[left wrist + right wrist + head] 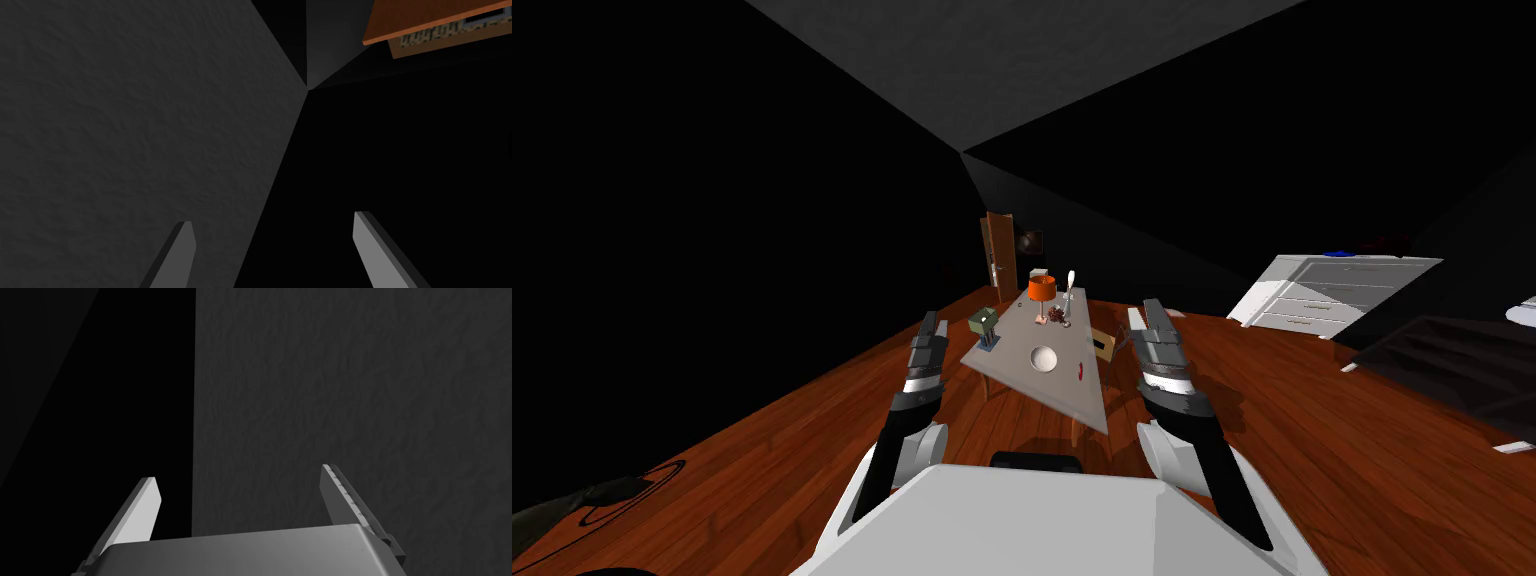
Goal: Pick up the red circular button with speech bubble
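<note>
Head view: small red round button (1079, 371) lies centre frame on the grey flat-topped table (1012, 350), well ahead of both arms, so an approach is likely needed first. Left wrist view: left gripper (272, 225) fingers apart, empty. Right wrist view: right gripper (240, 475) fingers also spread, holding nothing.

Nothing legible anywhere: no words, brand names, numbers or labels to read on any surface. On the grey table (1012, 372), near its right edge, a small red button (1079, 371), far too small to make out a speech-bubble sign on its face. Beneath an orange-brown board (425, 20), a tan speckled strip (430, 35), patterned only, with no letters or digits.
</note>
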### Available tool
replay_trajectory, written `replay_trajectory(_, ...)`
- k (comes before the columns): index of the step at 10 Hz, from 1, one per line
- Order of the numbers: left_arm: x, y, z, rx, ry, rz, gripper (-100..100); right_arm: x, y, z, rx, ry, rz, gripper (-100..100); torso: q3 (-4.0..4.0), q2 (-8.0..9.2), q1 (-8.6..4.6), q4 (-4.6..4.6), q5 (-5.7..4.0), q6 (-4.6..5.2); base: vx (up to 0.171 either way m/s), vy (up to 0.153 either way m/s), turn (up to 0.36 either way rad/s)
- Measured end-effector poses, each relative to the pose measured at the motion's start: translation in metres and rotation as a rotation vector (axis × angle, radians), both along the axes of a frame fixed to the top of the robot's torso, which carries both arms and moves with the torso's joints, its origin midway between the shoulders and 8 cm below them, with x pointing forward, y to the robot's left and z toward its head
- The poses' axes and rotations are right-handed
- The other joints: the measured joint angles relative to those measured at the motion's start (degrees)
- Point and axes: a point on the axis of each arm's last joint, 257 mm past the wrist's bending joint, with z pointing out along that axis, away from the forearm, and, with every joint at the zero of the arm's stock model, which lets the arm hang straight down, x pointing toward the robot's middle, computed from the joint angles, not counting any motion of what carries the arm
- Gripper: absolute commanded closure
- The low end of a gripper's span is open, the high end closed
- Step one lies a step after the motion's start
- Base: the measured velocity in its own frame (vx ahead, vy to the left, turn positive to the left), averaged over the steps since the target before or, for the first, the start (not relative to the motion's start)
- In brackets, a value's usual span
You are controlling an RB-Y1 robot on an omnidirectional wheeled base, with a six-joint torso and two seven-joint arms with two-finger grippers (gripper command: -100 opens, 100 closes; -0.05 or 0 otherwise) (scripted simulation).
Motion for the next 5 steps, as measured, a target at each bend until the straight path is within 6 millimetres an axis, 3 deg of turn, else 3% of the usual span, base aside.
replay_trajectory(5, 0.0, 0.0, 0.0, 0.0, 0.0, 0.0, 0, 0.033, 0.016, -0.046, -0.055, 0.146, 0.049, -100, 0.11, 0.2, 0.25, 0.04, 0.06, -0.02, -0.054, 0.063, 0.164)
